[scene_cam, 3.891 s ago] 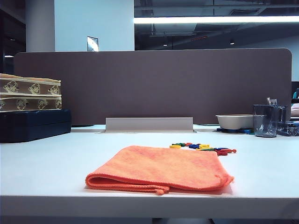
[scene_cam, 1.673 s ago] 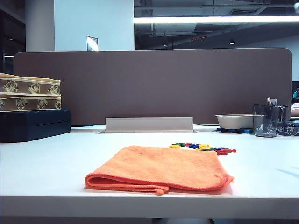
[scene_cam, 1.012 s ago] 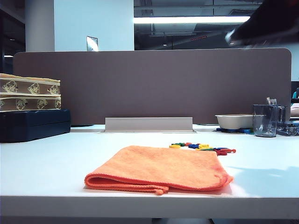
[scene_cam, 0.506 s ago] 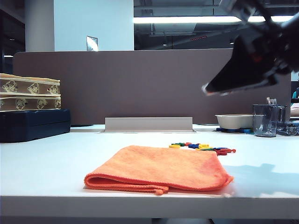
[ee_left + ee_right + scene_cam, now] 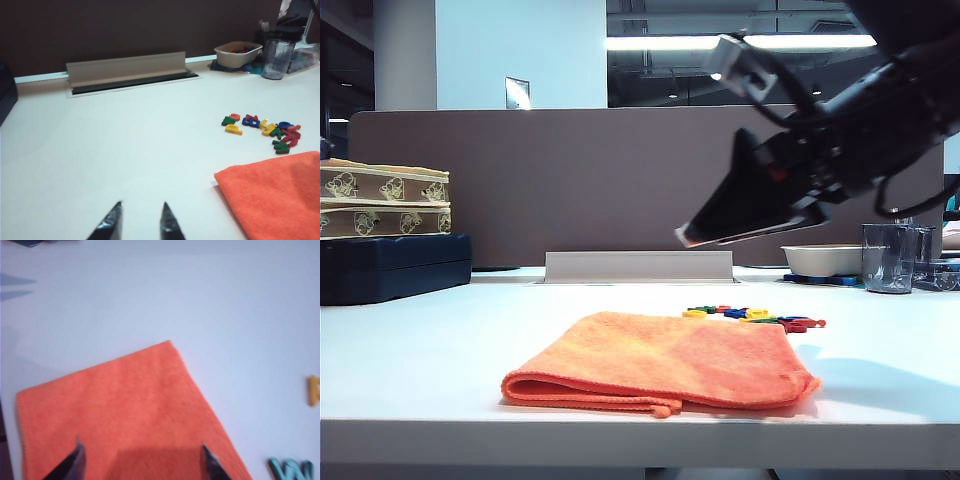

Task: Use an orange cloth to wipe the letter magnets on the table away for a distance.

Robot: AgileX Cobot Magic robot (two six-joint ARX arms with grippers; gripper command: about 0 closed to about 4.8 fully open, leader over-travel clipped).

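Note:
The orange cloth (image 5: pixel 660 365) lies folded flat near the front edge of the table (image 5: pixel 410 360). The letter magnets (image 5: pixel 755 317) sit in a small cluster just behind its far right corner. My right gripper (image 5: pixel 688 238) hangs in the air above the cloth's right half, pointing down and to the left. In the right wrist view it (image 5: pixel 141 442) is open wide over the cloth (image 5: pixel 125 405), touching nothing, with two magnets (image 5: pixel 313 390) at the edge. My left gripper (image 5: pixel 141 205) is open over bare table, off to the side of the cloth (image 5: pixel 275 195) and the magnets (image 5: pixel 262 130).
A dark blue case (image 5: pixel 390 268) with patterned boxes on top stands at the back left. A grey cable slot (image 5: pixel 638 267) runs along the brown partition (image 5: pixel 620 180). A white bowl (image 5: pixel 820 260) and a clear cup (image 5: pixel 888 258) stand at the back right.
My right arm has swung in from the upper right, moving down and left until its gripper is over the cloth. The cloth and the magnets have stayed put.

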